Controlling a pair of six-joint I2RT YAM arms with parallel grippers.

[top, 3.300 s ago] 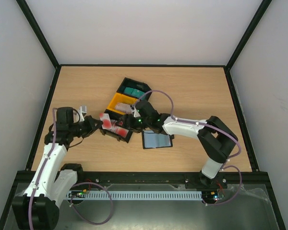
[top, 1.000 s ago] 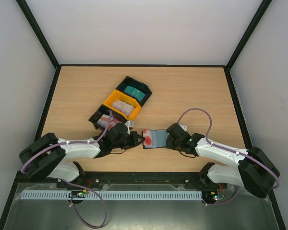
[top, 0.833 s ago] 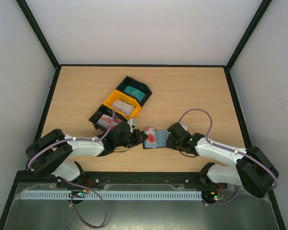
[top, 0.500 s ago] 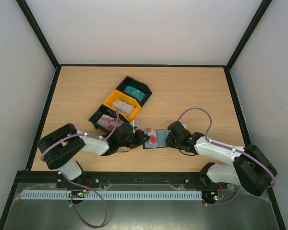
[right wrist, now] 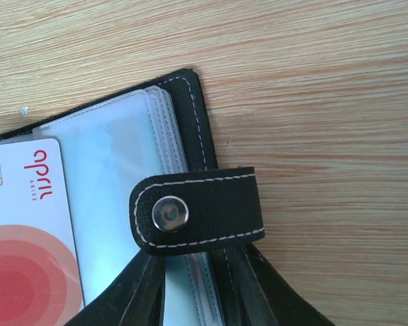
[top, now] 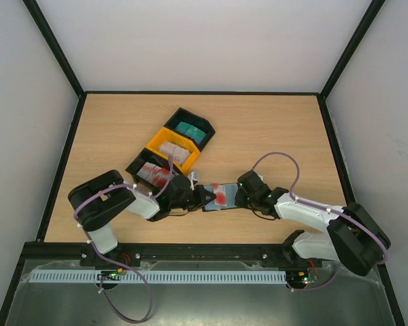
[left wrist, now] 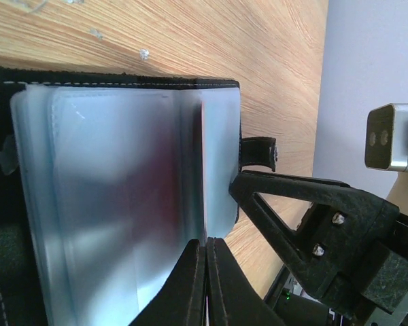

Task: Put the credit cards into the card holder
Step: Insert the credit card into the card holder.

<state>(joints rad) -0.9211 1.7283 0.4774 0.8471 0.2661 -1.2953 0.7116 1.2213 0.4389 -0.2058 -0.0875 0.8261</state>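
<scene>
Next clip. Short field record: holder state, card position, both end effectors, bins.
card holder: open, flat on table, clear sleeves up
snap strap: unfastened, lying across sleeves
red-and-white card: over the sleeves; inserted or not, unclear
left end effector: shut on the card's edge
right end effector: jaws astride the holder's strap edge; grip unclear
bins: yellow bin between far black bin and near black bin, cards in each

Item, left arm (top: 132, 204): folded low over the near part of the surface (top: 279, 136), elbow out left, forearm reaching right. Its left gripper (top: 202, 197) has its fingers (left wrist: 190, 285) pressed flat together. Item, right arm (top: 306, 212): lying low from the near right, forearm reaching left. Its right gripper (top: 242, 197) faces the left one at close quarters, fingers (right wrist: 144, 297) parted.
</scene>
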